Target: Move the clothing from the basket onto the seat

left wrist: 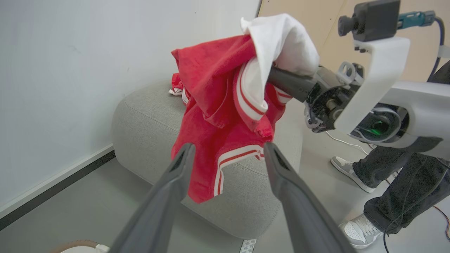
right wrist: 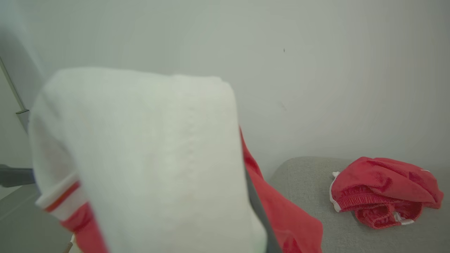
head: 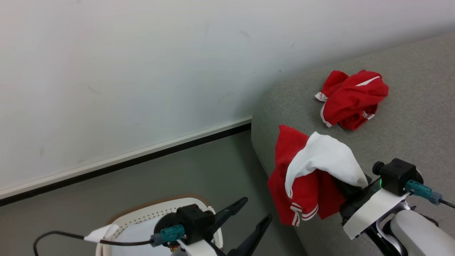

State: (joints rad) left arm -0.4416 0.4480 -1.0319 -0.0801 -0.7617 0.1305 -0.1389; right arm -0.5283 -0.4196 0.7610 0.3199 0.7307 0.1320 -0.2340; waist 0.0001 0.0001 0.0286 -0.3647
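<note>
Head view shows the left gripper (head: 256, 208) with its fingers spread wide and empty, over the floor between the basket (head: 149, 213) and the seat. The right gripper (left wrist: 286, 82) has its fingers closed on a red and white garment (head: 305, 177), which drapes over them and hangs at the near left edge of the seat (head: 408, 124). A second red garment (head: 352, 99) lies crumpled farther back on the seat, well apart. A person's legs (left wrist: 404, 182) stand on the floor beyond the right arm.

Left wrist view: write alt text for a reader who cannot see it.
A red and white garment hangs from the right end effector in front of a grey seat. The left end effector stands open in the foreground, and a person's legs show at right.
</note>
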